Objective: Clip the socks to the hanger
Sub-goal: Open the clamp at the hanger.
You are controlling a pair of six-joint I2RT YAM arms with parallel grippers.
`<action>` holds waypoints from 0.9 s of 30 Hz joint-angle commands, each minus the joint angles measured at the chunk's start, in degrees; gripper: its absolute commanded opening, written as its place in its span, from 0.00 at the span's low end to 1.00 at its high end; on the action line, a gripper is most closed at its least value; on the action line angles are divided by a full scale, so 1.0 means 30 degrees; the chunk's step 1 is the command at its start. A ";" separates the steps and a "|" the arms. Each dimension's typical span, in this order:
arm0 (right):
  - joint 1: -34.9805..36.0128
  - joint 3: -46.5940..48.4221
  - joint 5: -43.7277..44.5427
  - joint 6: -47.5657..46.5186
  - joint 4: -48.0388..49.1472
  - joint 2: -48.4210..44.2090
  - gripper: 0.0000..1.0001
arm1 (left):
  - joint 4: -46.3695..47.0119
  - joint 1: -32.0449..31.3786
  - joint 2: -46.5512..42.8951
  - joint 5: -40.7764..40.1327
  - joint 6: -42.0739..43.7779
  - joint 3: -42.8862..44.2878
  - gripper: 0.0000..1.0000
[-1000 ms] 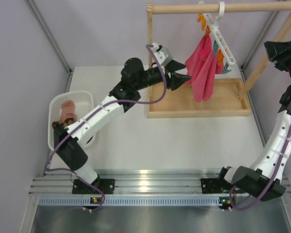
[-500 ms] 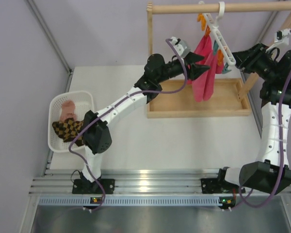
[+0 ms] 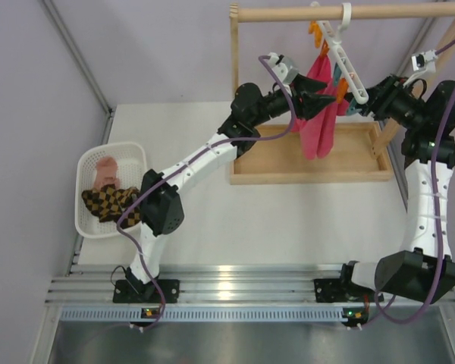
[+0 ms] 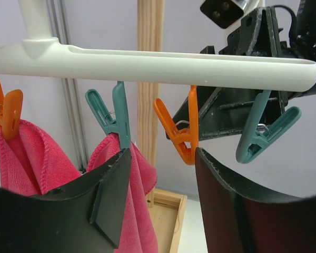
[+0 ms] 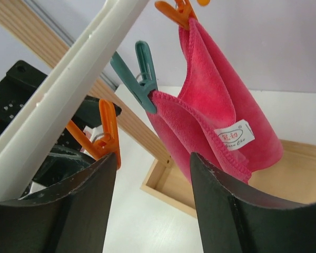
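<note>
The brown and yellow check socks (image 3: pixel 106 202) lie in the white basket (image 3: pixel 133 155) at the left. The white hanger (image 3: pixel 347 67) hangs from the wooden rack's top bar; its bar shows in the left wrist view (image 4: pixel 147 60) and the right wrist view (image 5: pixel 84 79). My left gripper (image 3: pixel 318 97) is open and empty, just below an empty orange clip (image 4: pixel 180 132) and next to a teal clip (image 4: pixel 113 113). My right gripper (image 3: pixel 370 100) is open and empty on the hanger's other side, by the orange clip (image 5: pixel 102 138).
A bright pink cloth (image 3: pixel 318 114) hangs from two clips over the wooden tray (image 3: pixel 303 168) of the rack (image 3: pixel 341 12). A plain peach-pink sock (image 3: pixel 105 173) lies in the basket. Purple walls close in both sides.
My left arm has reached right and up from beside the rack post to the hanger's clips. My right arm has swung in from the right edge toward the hanger.
</note>
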 commanded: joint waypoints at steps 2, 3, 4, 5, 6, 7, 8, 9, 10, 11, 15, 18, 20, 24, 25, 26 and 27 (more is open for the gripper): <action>0.0211 -0.0273 -0.1327 -0.0680 0.0708 -0.0388 0.59 | 0.1928 -0.0127 0.0319 0.0506 -0.0878 0.1039 0.57; 0.0211 -0.0332 -0.1503 -0.0681 0.0824 -0.0417 0.60 | 0.1958 -0.0127 0.0435 0.0565 -0.1053 0.1184 0.57; 0.0211 -0.0362 -0.1766 -0.0681 0.0913 -0.0417 0.60 | 0.1958 -0.0127 0.0494 0.0624 -0.1142 0.1244 0.57; 0.0211 -0.0420 -0.1826 -0.0710 0.0971 -0.0446 0.60 | 0.1987 -0.0156 0.0524 0.0770 -0.1230 0.1302 0.57; 0.0240 -0.0479 -0.1769 -0.0739 0.1175 -0.0446 0.61 | 0.2075 -0.0156 0.0611 0.0858 -0.1405 0.1332 0.58; 0.0211 -0.0479 -0.1885 -0.0739 0.1322 -0.0475 0.61 | 0.2076 -0.0156 0.0641 0.0946 -0.1436 0.1361 0.58; 0.0240 -0.0479 -0.2002 -0.0652 0.1469 -0.0446 0.61 | 0.2134 -0.0156 0.0670 0.1005 -0.1494 0.1362 0.59; 0.0240 -0.0450 -0.2003 -0.0593 0.1586 -0.0388 0.61 | 0.2221 -0.0156 0.0700 0.1180 -0.1582 0.1333 0.59; 0.0240 -0.0421 -0.2003 -0.0535 0.1703 -0.0359 0.60 | 0.2280 -0.0185 0.0758 0.1181 -0.1670 0.1361 0.59; 0.0240 -0.0305 -0.2090 -0.0534 0.1704 -0.0300 0.59 | 0.2281 -0.0185 0.0788 0.1152 -0.1641 0.1391 0.59; 0.0298 -0.0245 -0.2178 -0.0680 0.1646 -0.0212 0.54 | 0.2222 -0.0214 0.1138 0.0947 -0.1699 0.1974 0.57; 0.0357 -0.0157 -0.2266 -0.0915 0.1500 -0.0095 0.51 | 0.2339 -0.0215 0.1635 0.1093 -0.2079 0.2531 0.56; 0.0386 -0.0127 -0.2354 -0.0944 0.1441 -0.0095 0.50 | 0.2601 -0.0215 0.1783 0.1210 -0.2431 0.2796 0.54; 0.0386 -0.0069 -0.2588 -0.1119 0.1499 -0.0211 0.51 | 0.2662 -0.0215 0.2047 0.1241 -0.2812 0.3119 0.38; 0.0415 -0.0011 -0.2763 -0.1381 0.1383 -0.0212 0.53 | 0.2662 -0.0215 0.2048 0.1240 -0.2842 0.3119 0.34; 0.0387 0.0018 -0.2852 -0.1587 0.1237 -0.0270 0.54 | 0.2662 -0.0215 0.2077 0.1298 -0.2871 0.3119 0.34; 0.0328 0.0019 -0.2968 -0.1821 0.1120 -0.0357 0.55 | 0.2691 -0.0186 0.2077 0.1328 -0.2959 0.3119 0.34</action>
